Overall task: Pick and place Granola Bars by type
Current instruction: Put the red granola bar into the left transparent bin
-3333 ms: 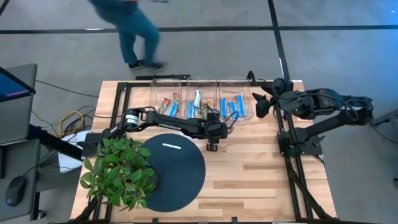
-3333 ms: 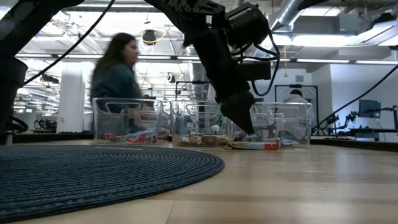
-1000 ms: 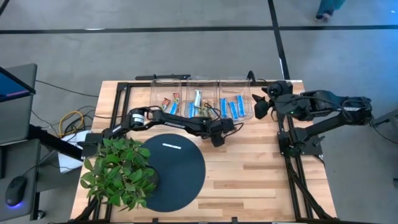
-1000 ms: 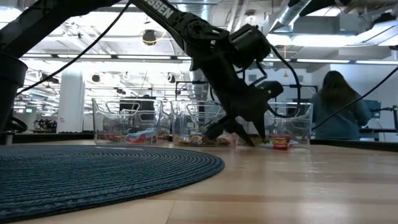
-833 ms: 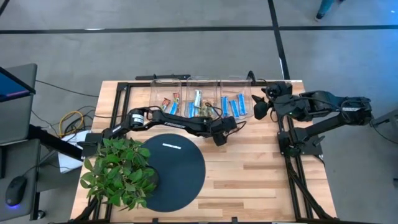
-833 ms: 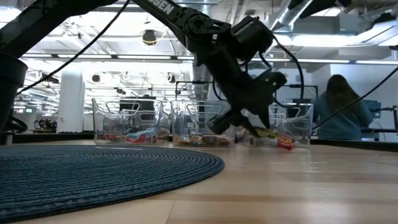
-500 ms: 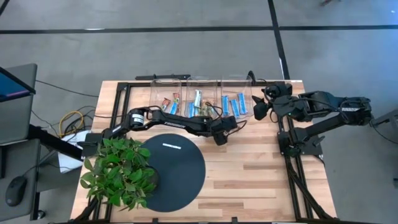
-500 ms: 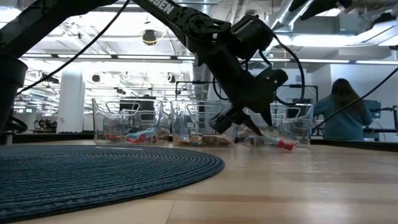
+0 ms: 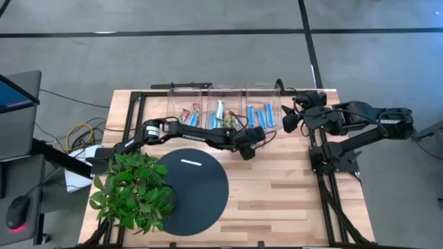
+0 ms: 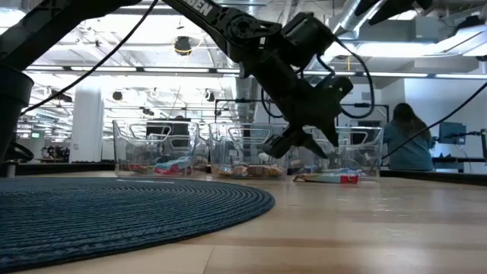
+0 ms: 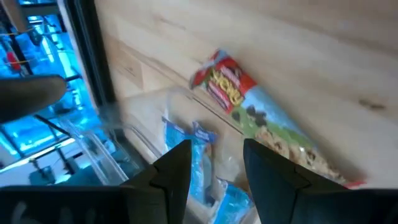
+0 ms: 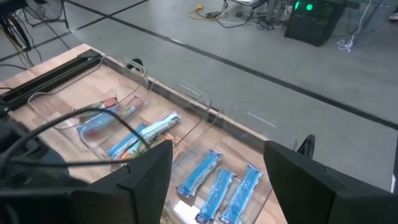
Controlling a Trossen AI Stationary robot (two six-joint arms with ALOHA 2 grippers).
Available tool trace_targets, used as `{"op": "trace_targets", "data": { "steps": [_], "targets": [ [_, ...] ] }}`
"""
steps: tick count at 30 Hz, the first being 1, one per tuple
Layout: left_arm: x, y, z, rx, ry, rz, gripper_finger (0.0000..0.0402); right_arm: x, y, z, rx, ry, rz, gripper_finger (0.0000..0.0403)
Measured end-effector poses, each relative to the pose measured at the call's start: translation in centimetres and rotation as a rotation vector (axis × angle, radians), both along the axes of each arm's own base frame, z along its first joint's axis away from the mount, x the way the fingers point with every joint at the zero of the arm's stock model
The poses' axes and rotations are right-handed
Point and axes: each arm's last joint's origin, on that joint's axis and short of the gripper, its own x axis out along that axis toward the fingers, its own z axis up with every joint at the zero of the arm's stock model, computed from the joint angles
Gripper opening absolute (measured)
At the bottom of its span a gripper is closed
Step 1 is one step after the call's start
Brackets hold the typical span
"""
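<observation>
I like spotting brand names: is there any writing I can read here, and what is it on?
Nothing reads clearly enough to quote.
Granola bar wrapper on the table: yellow lettering on its red end, too blurred to read.
Left arm: white letters, cut off at the picture's edge.
Blue bars in the bin: print too small.

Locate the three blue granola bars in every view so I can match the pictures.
High view: blue bars side by side in the right-end clear bin, at the table's far edge.
Low view: that bin stands at the right of the row; the bars inside cannot be made out.
Left wrist view: bars seen through the bin's clear wall.
Right wrist view: the three bars lie in the nearest bin.
Shared landmark: the right-end clear bin.
</observation>
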Motion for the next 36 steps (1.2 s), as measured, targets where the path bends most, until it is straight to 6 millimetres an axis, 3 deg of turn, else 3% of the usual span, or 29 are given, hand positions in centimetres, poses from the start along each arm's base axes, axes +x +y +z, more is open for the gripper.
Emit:
{"op": "trace_targets", "data": {
  "steps": [8,19,27,36],
  "targets": [
    [-0.3,2.1,-1.4,-0.027,0.053,0.013,0.0142,0.0,0.0,0.0,0.001,0.0,0.001,0.0243],
    [-0.7,2.6,-1.8,-0.045,0.096,0.009,0.0142,0.0,0.0,0.0,0.002,0.0,0.002,0.0243],
    [-0.9,1.3,-2.0,-0.045,0.135,-0.013,0.0141,0.0,0.0,0.0,0.003,-0.001,0.001,0.0243],
    [-0.8,-2.6,-2.1,-0.034,0.156,-0.065,0.0141,0.0,0.0,0.0,0.006,-0.006,-0.002,0.0243]
  ]
}}
